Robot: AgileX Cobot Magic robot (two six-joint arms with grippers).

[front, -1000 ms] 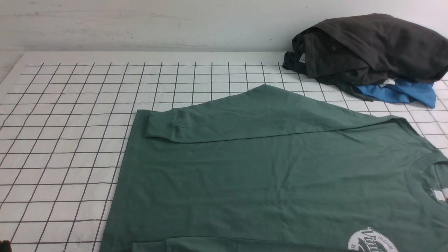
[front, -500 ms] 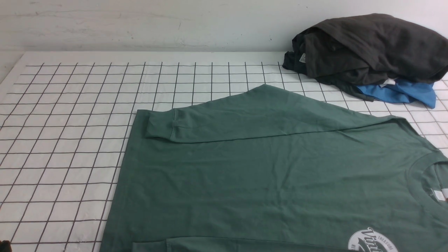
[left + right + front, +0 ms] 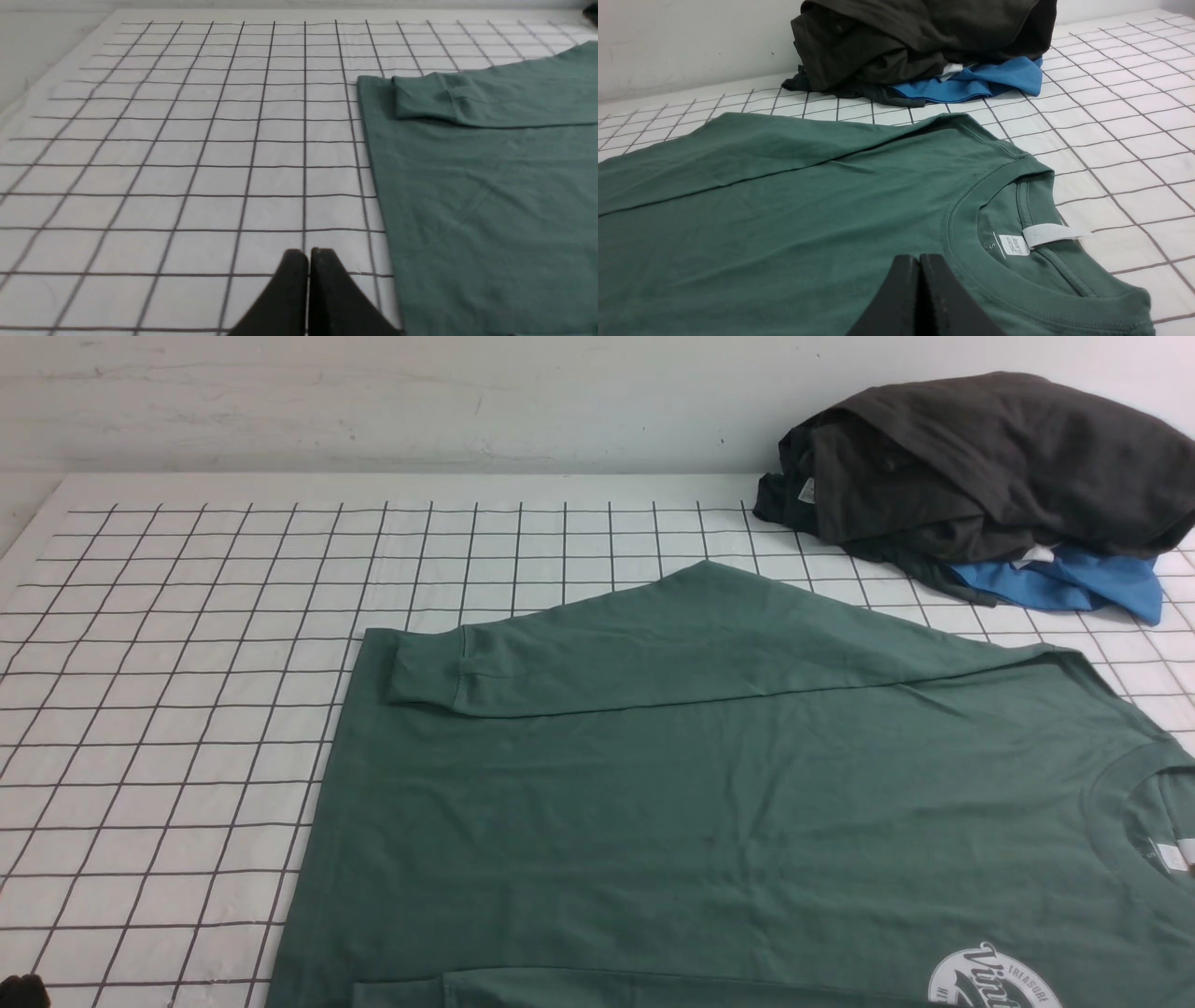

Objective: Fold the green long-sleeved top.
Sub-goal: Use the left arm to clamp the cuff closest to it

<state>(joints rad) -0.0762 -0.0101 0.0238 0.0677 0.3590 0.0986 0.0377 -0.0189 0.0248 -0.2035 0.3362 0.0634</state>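
The green long-sleeved top (image 3: 709,803) lies flat on the gridded table, hem to the left, crew neck (image 3: 1134,812) at the right edge, white script logo (image 3: 994,980) at the bottom right. Its far sleeve is folded across the body, ribbed cuff (image 3: 425,677) near the hem. A near sleeve edge (image 3: 560,985) lies along the bottom. My left gripper (image 3: 308,254) is shut and empty over bare table beside the hem (image 3: 373,186). My right gripper (image 3: 919,259) is shut and empty over the top's chest, beside the neck label (image 3: 1013,243).
A dark charcoal-grey garment (image 3: 980,467) is heaped on a bright blue garment (image 3: 1074,583) at the back right, against the white wall; both show in the right wrist view (image 3: 924,37). The white gridded table (image 3: 187,663) spreads left of the top.
A dark tip at the front view's bottom left corner has risen slightly into view. The top and the heap have not moved.
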